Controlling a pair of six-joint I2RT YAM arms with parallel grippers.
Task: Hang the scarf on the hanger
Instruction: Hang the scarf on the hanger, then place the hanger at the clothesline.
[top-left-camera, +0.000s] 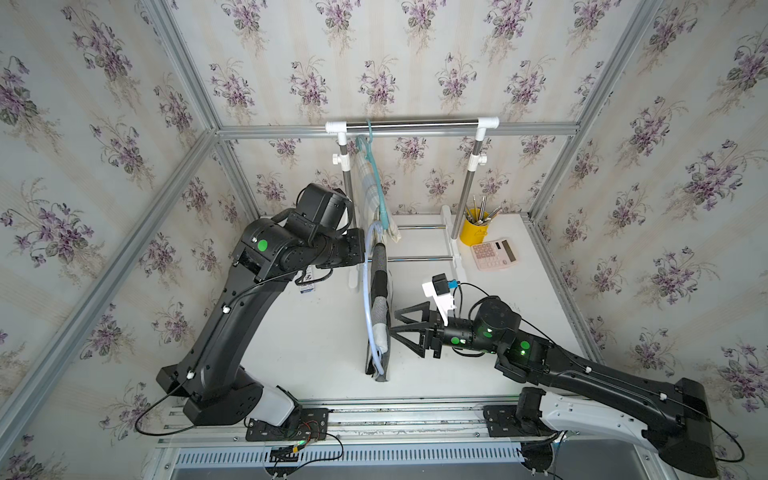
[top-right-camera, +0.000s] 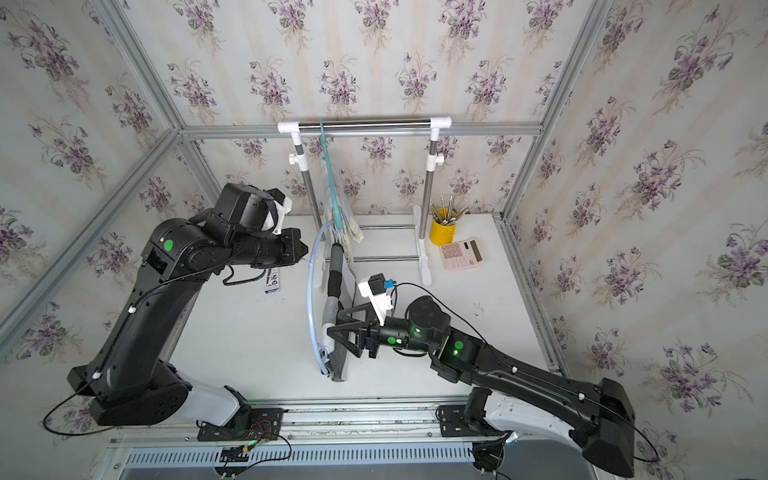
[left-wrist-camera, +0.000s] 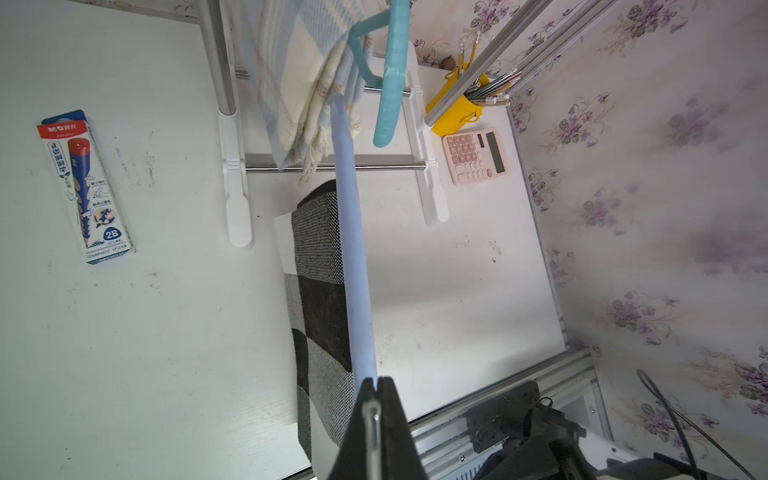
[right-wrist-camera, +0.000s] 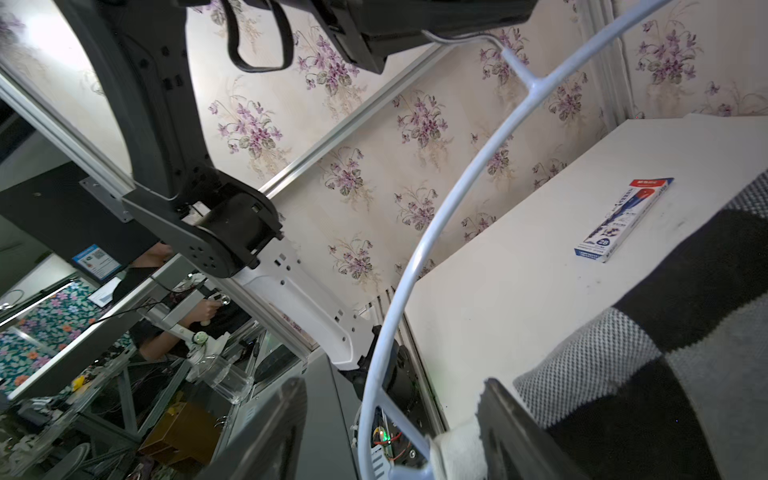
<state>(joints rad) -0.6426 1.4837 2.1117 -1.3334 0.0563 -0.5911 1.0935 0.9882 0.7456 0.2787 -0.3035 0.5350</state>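
Your left claw (left-wrist-camera: 376, 386) is clamped on the metal hook (left-wrist-camera: 371, 415) of the pale blue hanger (top-left-camera: 365, 299). It holds the hanger up so the grey checked scarf (top-left-camera: 380, 291) can drape over its bar. Your right claw (top-left-camera: 392, 319), at the scarf's 3 o'clock, has its jaws apart and grips nothing. The rack (top-left-camera: 415, 123) at 12 o'clock is probably the hanger's next stop.

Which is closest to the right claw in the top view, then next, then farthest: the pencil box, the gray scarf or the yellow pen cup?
1. Gray scarf, right at the right claw, draped on the pale blue hanger.
2. Pencil box, lying flat past the scarf, on the robot's left.
3. Yellow pen cup, far back by the clothes rack.
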